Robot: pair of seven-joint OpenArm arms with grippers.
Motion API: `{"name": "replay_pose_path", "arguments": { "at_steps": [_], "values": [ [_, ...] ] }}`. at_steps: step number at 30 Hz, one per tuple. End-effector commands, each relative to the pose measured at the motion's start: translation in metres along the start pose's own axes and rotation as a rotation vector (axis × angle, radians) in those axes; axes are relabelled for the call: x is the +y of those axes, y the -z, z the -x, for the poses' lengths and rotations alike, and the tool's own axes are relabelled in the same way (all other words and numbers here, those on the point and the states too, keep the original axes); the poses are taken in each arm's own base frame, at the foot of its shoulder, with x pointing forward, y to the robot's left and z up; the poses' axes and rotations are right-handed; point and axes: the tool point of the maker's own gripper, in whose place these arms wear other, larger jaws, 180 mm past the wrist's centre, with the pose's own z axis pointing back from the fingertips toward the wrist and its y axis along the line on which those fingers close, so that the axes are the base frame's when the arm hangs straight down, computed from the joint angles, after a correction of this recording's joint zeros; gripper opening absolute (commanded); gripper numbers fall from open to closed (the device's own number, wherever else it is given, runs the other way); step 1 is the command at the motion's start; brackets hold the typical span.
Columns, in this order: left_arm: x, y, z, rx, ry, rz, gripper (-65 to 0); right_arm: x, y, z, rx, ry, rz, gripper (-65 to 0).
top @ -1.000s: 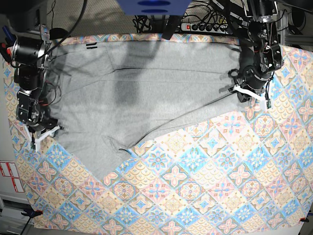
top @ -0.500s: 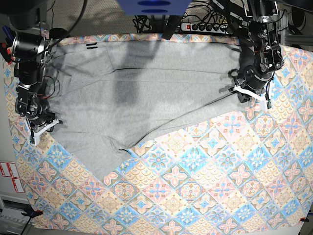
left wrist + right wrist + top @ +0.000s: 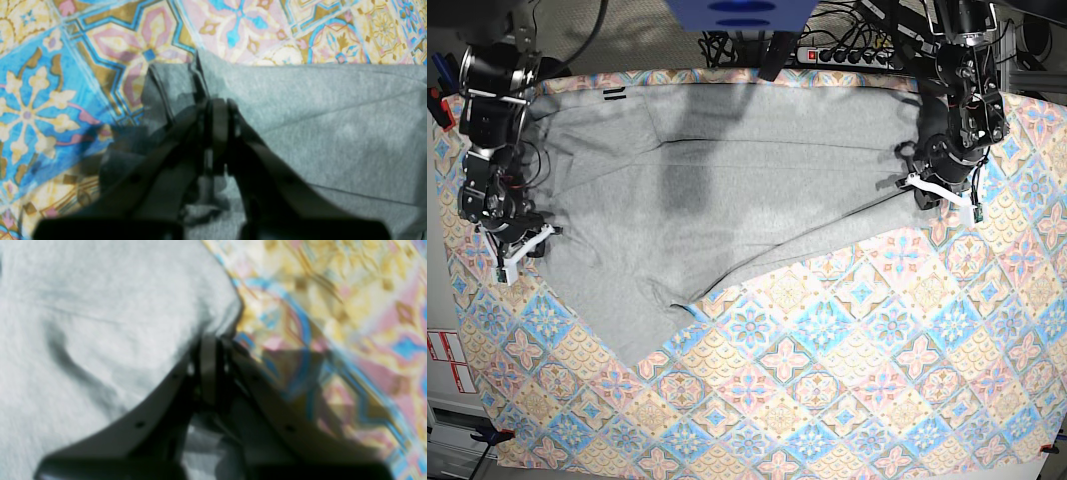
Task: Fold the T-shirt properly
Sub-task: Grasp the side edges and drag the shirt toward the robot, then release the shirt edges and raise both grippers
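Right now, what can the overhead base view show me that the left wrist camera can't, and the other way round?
Only the base view shows both arms, the right gripper at the other edge, and the whole T-shirt spread on the tablecloth. Only the left wrist view shows the left gripper shut on bunched grey fabric. Both show grey shirt on the patterned cloth.

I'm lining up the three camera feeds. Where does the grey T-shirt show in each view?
Base: T-shirt covers the upper left and centre, between both grippers.
Left wrist: it fills the right and centre, left gripper shut on its edge.
Right wrist: it fills the left, right gripper shut on its edge.
Shared landmark: the tile-patterned tablecloth beneath.
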Motion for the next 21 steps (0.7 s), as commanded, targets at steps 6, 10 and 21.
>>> {"name": "replay_pose_path", "arguments": {
  "at_steps": [6,10,21],
  "values": [
    [0.007,-0.012,-0.017,-0.064,0.006,-0.009,-65.0,-0.034,-0.039,-0.034,-0.1,-0.019,0.088,-64.8],
    [0.009,-0.023,-0.029,-0.105,0.011,-0.018,-65.0,-0.036,-0.058,-0.027,-0.106,-0.068,0.109,-64.8],
    [0.022,-0.043,-0.029,-0.126,0.025,-0.053,-65.0,-0.012,-0.1,0.005,-0.098,-0.23,0.099,-64.9]
  ]
}}
